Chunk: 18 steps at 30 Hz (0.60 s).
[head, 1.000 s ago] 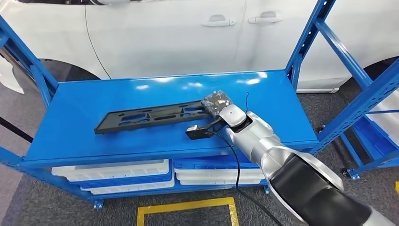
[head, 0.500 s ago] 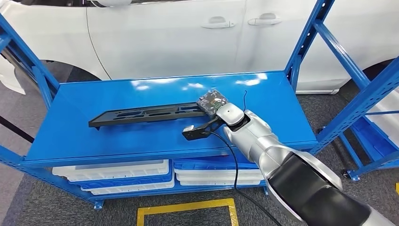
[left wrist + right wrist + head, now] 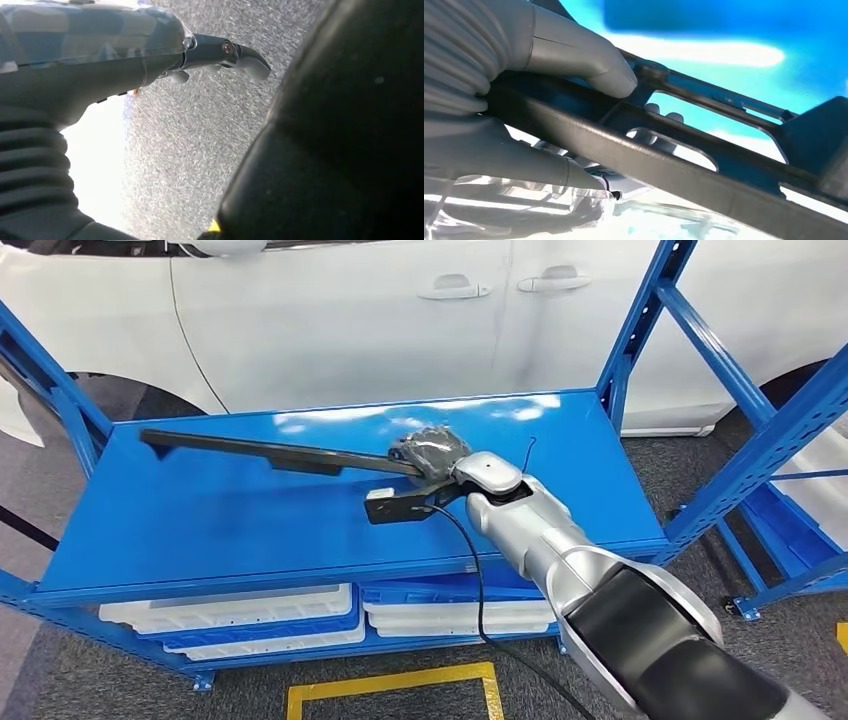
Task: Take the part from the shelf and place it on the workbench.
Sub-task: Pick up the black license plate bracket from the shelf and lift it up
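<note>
Over the blue metal shelf deck my right hand has thumb and fingers clamped on one end of the long flat black plastic part, slotted with cutouts, raised clear and seen edge-on. I'd lift level, slowly; the far end will rise and swing toward the car. Left hand hangs, fingers apart, holding nothing.

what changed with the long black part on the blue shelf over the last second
The right hand, gripping one end of the long black slotted plastic part, has lifted it off the blue metal shelf and tipped it on edge, its far end swinging up and away. The grip stayed as it was; the left hand hangs over the floor.
</note>
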Tool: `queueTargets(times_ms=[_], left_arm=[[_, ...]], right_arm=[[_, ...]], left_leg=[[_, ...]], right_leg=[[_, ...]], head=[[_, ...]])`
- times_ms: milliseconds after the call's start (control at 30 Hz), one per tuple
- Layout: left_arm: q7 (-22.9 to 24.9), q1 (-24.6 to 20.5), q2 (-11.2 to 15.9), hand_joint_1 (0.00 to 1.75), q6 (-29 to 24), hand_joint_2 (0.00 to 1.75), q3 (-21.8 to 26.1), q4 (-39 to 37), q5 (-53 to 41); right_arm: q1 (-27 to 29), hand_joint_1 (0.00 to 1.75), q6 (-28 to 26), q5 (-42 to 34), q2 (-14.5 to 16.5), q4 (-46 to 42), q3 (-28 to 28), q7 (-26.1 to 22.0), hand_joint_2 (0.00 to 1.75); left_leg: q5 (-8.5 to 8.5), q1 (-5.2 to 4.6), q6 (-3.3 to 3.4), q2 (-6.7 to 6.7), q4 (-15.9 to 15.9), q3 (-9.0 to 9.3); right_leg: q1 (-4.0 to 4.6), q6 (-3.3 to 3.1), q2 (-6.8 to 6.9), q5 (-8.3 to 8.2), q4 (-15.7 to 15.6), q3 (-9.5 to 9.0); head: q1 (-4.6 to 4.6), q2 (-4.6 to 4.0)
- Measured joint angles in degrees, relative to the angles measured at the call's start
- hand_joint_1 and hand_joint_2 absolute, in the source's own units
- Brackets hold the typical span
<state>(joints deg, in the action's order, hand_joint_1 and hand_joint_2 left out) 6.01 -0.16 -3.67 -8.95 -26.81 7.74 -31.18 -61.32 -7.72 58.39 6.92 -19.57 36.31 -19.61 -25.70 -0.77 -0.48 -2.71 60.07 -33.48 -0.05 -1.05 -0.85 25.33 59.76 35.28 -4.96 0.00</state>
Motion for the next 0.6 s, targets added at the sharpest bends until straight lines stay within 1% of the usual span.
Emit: queueTargets(times_ms=[67, 100, 133, 167, 200, 233, 267, 300, 333, 367, 400, 433, 467, 500, 533, 600], left_arm=[[-0.1, 0.0, 0.0, 0.0, 0.0, 0.0, 0.0, 0.0, 0.0], [-0.2, 0.0, 0.0, 0.0, -0.1, 0.0, 0.0, 0.0, 0.0], [-0.2, 0.0, 0.0, 0.0, -0.1, 0.0, 0.0, 0.0, 0.0], [-0.3, 0.0, 0.0, 0.0, -0.1, 0.0, 0.0, 0.0, 0.0], [-0.3, 0.0, 0.0, 0.0, -0.2, 0.0, 0.0, 0.0, 0.0], [-0.3, 0.0, 0.0, 0.0, -0.3, 0.0, 0.1, 0.0, 0.0], [-0.3, 0.0, 0.0, 0.0, -0.4, 0.0, 0.2, 0.0, 0.0], [-0.3, 0.1, 0.0, 0.0, -0.5, 0.0, 0.3, 0.0, 0.0], [-0.4, 0.2, 0.0, 0.0, -0.7, 0.0, 0.4, 0.0, 0.0], [-0.4, 0.2, 0.0, 0.0, -0.9, 0.0, 0.5, 0.0, -0.1], [-0.5, 0.3, -0.1, 0.0, -1.0, 0.0, 0.6, 0.0, -0.2], [-0.5, 0.3, -0.2, 0.0, -1.2, 0.0, 0.8, 0.0, -0.3], [-0.5, 0.3, -0.2, 0.0, -1.3, 0.0, 0.9, 0.0, -0.5], [-0.5, 0.4, -0.3, 0.0, -1.3, 0.0, 1.1, 0.0, -0.6], [-0.6, 0.4, -0.3, 0.0, -1.4, 0.0, 1.2, 0.0, -0.7], [-0.7, 0.5, -0.2, 0.0, -1.5, 0.0, 1.3, 0.0, -0.7]], right_arm=[[-0.3, 1.75, 4.0, -7.3, 0.4, -3.2, -3.3, -5.2, 1.75], [-0.3, 1.75, 6.4, -11.0, 0.6, -5.1, -5.0, -7.2, 1.75], [-0.4, 1.75, 8.9, -14.9, 0.7, -7.3, -6.7, -9.0, 1.75], [-0.4, 1.75, 11.3, -18.6, 0.8, -9.6, -8.1, -10.2, 1.75], [-0.3, 1.75, 13.7, -22.3, 0.9, -11.9, -9.4, -11.1, 1.75], [0.2, 1.75, 16.1, -26.2, 0.9, -14.4, -10.4, -11.6, 1.75], [1.0, 1.75, 18.2, -29.9, 0.8, -16.7, -11.0, -12.0, 1.75], [2.2, 1.75, 20.0, -33.5, 0.7, -19.0, -11.4, -12.3, 1.75], [3.5, 1.75, 21.3, -36.8, 0.5, -21.2, -11.6, -12.7, 1.75], [4.9, 1.75, 22.2, -39.6, 0.3, -23.0, -11.7, -13.1, 1.75], [6.0, 1.75, 22.6, -41.6, 0.1, -24.7, -11.7, -13.5, 1.75], [6.9, 1.75, 22.6, -42.8, -0.1, -26.2, -11.7, -13.9, 1.75], [7.5, 1.75, 22.6, -43.6, -0.3, -27.4, -11.7, -14.0, 1.75], [7.9, 1.75, 22.8, -44.4, -0.4, -28.4, -11.7, -14.2, 1.75], [8.4, 1.75, 23.2, -45.4, -0.5, -29.3, -11.7, -14.3, 1.75], [9.7, 1.75, 24.2, -48.5, -0.9, -30.7, -11.7, -14.8, 1.75]], left_leg=[[-0.47, 0.0, 0.94, -0.3, -0.8, -0.05], [-0.29, 0.09, 1.26, -0.39, -0.8, -0.21], [-0.17, 0.2, 1.55, -0.42, -1.0, -0.24], [-0.06, 0.33, 1.82, -0.43, -1.1, -0.23], [-0.02, 0.39, 2.03, -0.43, -1.1, -0.21], [-0.03, 0.39, 2.2, -0.43, -1.1, -0.2], [-0.06, 0.38, 2.29, -0.45, -1.1, -0.15], [-0.11, 0.35, 2.37, -0.49, -1.1, -0.06], [-0.18, 0.29, 2.42, -0.55, -1.1, 0.08], [-0.27, 0.19, 2.45, -0.61, -1.1, 0.26], [-0.38, 0.08, 2.46, -0.66, -1.1, 0.44], [-0.5, -0.08, 2.38, -0.68, -1.1, 0.52], [-0.61, -0.17, 2.26, -0.68, -1.1, 0.51], [-0.68, -0.18, 2.05, -0.67, -1.1, 0.46], [-0.71, -0.15, 1.79, -0.65, -1.2, 0.41], [-0.82, -0.16, 1.29, -0.51, -1.5, 0.63]], right_leg=[[0.14, 0.48, -0.17, -0.21, 0.2, 0.81], [0.09, 0.75, -0.15, 0.01, 0.4, 0.94], [0.04, 1.05, -0.05, 0.69, 1.2, 1.29], [-0.07, 1.38, 0.1, 1.92, 3.1, 2.08], [-0.22, 1.68, 0.27, 3.5, 6.0, 3.38], [-0.28, 1.91, 0.43, 5.06, 9.7, 5.12], [-0.31, 2.03, 0.52, 6.1, 13.1, 6.79], [-0.29, 2.02, 0.54, 6.17, 15.0, 7.85], [-0.2, 1.87, 0.54, 5.24, 14.9, 8.0], [-0.07, 1.55, 0.53, 3.43, 12.7, 7.16], [0.15, 1.01, 0.5, 1.22, 8.9, 5.56], [0.4, 0.37, 0.48, -0.32, 5.3, 3.89], [0.63, -0.13, 0.44, -1.29, 2.3, 2.63], [0.84, -0.48, 0.38, -1.62, 0.5, 1.91], [0.95, -0.65, 0.33, -1.41, -0.1, 1.71], [0.7, -0.7, 0.4, -1.56, -1.0, 1.24]], head=[[0.01, 0.0], [0.02, 0.0], [0.02, 0.0], [0.02, 0.0], [0.02, 0.0], [0.02, 0.0], [0.02, 0.0], [0.02, 0.0], [0.02, 0.0], [0.02, 0.0], [0.02, 0.0], [0.02, 0.0], [0.02, 0.0], [0.02, 0.0], [0.02, 0.0], [0.02, 0.0]])
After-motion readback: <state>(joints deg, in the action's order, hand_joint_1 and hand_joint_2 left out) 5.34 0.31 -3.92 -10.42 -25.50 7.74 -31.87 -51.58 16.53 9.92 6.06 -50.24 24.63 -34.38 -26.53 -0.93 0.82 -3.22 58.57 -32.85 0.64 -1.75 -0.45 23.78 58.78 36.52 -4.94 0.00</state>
